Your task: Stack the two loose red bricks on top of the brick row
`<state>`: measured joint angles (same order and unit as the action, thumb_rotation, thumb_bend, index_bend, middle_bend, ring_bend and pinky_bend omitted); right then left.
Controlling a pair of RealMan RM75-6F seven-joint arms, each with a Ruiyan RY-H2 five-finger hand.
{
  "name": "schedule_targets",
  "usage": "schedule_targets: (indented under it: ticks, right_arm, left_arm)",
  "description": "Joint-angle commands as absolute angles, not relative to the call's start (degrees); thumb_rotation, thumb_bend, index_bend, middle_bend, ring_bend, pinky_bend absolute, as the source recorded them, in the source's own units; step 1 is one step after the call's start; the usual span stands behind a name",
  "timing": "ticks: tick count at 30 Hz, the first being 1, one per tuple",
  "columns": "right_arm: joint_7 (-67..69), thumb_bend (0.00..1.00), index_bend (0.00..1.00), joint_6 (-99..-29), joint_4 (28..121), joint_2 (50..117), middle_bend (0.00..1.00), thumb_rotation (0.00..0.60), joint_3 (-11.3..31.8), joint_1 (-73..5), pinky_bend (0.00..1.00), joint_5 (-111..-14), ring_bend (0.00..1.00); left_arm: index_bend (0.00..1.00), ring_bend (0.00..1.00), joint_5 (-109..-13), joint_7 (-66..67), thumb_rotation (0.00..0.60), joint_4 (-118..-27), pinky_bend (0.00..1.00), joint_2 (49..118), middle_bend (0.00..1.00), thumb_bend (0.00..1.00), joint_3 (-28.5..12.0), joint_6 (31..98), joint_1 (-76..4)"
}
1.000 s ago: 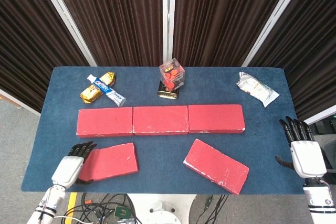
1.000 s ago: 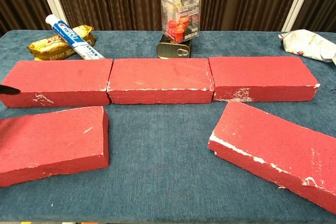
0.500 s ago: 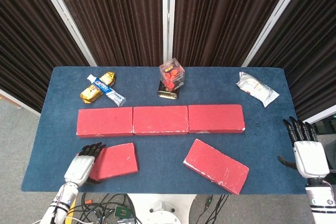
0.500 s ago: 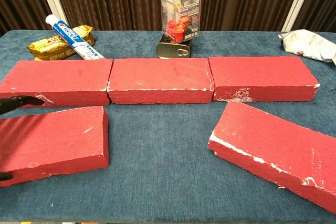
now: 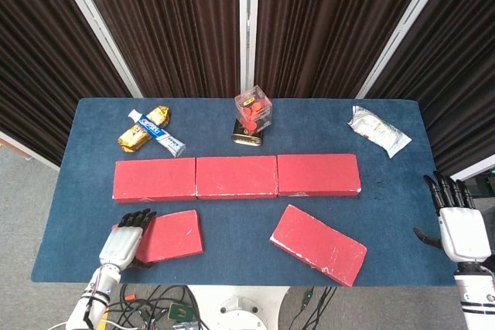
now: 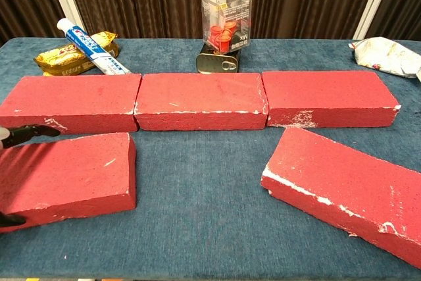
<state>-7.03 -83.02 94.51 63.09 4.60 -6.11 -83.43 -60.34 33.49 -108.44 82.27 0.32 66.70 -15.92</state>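
- Bricks: the left hand [image 5: 122, 242] now lies over the near left brick's [image 5: 168, 236] outer end, fingers curled along its top edge; a firm grasp cannot be told.
- Second loose brick [image 5: 319, 243] lies untouched, angled, before the row [image 5: 236, 176].
- Right hand [image 5: 459, 227], fingers spread and empty, still hovers past the table's right edge.
- Stacking has not begun.

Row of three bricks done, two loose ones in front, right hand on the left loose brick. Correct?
Not quite: the left hand is on the left loose brick, per the head view. The right hand hovers open past the table's right edge. The three-brick row and the right loose brick are as you describe.
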Motion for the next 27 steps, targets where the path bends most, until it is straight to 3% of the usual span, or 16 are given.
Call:
schedule_targets:
  ticks: [1, 14, 27]
  right_arm:
    - [-6.9, 0.07, 0.0, -83.1, 94.4, 63.1, 0.0, 0.6, 4.6, -6.1, 0.0, -83.4, 0.0]
    - [-7.4, 0.1, 0.0, -83.4, 94.4, 63.5, 0.0, 0.6, 5.0, -6.0, 0.0, -82.8, 0.0]
    - [-7.4, 0.11, 0.0, -83.8, 94.6, 63.1, 0.0, 0.6, 5.4, -5.8, 0.0, -82.2, 0.0]
  left_arm:
    - [0.0, 0.0, -58.9, 34.1, 0.6, -108.7, 0.0, 82.4, 0.0, 0.0, 0.2, 66.9, -16.5]
    - [0.0, 0.0, -56.6, 34.9, 0.6, -109.6, 0.0, 82.2, 0.15, 0.0, 1.1, 67.0, -18.1]
    - [0.0, 0.0, -62.2, 31.3, 0.6, -114.2, 0.0, 76.8, 0.17, 0.0, 1.7, 68.6, -18.6]
